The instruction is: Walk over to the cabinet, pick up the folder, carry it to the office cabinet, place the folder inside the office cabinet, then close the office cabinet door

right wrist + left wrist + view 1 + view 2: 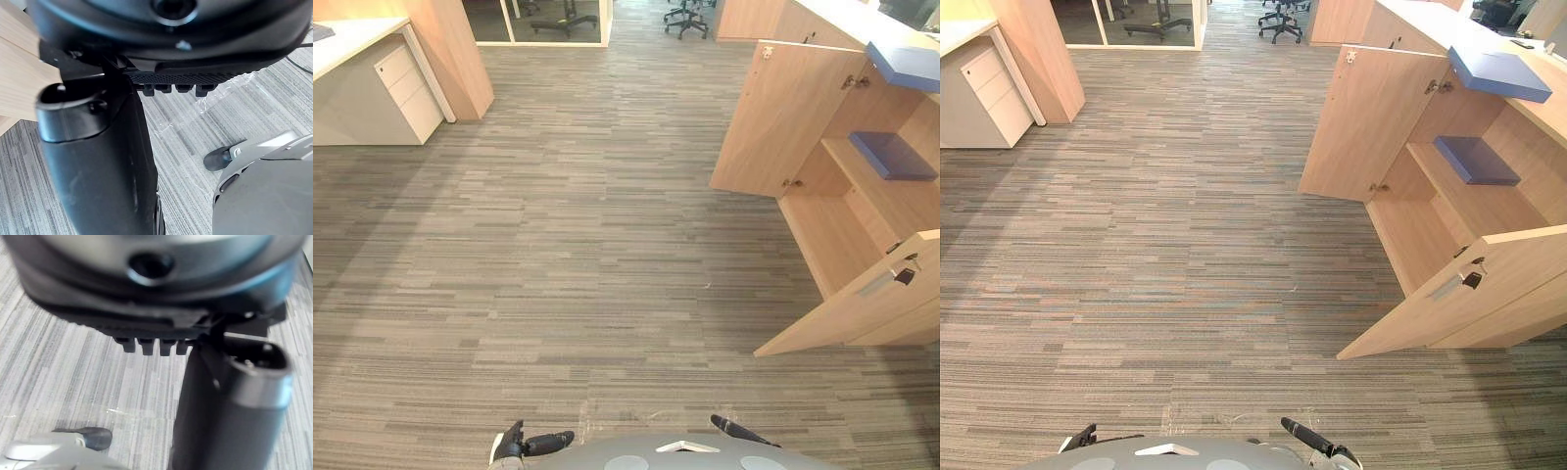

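The wooden office cabinet [862,211] stands at the right with both doors swung open. A blue folder [891,155] lies flat on its inner shelf. A second blue folder [1498,73] rests on the cabinet's top, overhanging the edge. My left hand [536,445] and right hand [736,429] hang low at the near edge, far from the cabinet. In the left wrist view the left hand [230,401] holds nothing, its fingers relaxed over the carpet. The right hand [98,161] is likewise empty and relaxed.
The far cabinet door [778,117] and the near door [857,308] both jut out over the carpet. A white desk with a drawer unit [401,83] sits at the far left beside a wooden pillar [460,54]. Office chairs [687,14] stand at the back.
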{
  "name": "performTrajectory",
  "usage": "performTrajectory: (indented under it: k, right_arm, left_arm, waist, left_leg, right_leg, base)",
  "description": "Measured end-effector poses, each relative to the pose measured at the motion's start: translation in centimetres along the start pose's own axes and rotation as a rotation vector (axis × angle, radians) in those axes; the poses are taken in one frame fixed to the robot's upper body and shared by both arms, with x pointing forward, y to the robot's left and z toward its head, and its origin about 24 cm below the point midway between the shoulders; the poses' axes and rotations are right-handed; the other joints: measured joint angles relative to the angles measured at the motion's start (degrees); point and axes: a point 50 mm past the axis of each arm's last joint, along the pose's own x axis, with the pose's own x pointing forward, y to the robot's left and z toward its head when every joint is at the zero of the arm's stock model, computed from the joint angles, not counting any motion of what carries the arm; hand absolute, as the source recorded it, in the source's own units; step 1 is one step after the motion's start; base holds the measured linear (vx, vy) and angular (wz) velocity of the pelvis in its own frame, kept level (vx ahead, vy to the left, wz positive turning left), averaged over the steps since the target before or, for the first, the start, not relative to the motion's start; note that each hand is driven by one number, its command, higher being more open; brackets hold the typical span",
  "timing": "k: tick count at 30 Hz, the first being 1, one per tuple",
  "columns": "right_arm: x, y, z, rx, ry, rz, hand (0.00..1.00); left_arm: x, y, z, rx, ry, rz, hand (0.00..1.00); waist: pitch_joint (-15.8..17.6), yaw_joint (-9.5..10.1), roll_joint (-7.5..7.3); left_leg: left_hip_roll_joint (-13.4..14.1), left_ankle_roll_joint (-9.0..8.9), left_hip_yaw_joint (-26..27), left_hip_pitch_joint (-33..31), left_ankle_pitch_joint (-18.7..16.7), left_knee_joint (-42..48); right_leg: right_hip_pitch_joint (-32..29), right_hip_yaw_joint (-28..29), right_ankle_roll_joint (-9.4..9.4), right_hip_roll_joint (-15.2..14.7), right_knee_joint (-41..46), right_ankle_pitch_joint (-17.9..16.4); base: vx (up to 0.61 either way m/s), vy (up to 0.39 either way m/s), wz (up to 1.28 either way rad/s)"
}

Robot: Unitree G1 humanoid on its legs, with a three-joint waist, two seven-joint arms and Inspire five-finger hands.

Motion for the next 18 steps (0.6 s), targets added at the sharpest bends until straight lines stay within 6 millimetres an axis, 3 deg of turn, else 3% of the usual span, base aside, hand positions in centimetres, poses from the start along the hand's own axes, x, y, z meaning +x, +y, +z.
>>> performTrajectory:
  k: [18]
  right_arm:
    - [0.0,0.6,0.3,-0.011,-0.016,0.030,1.00]
  left_arm:
    - [0.3,0.1,1.2,0.039,-0.038,-0.029,1.00]
  waist:
    - [1.97,0.00,-0.76]
  left_leg:
    - [0.28,-0.20,1.38,-0.54,-0.11,-1.01]
  right_leg:
    - [-1.48,-0.01,-0.03,0.40,-0.22,0.03]
  base:
    - [-0.01,-0.006,-0.03]
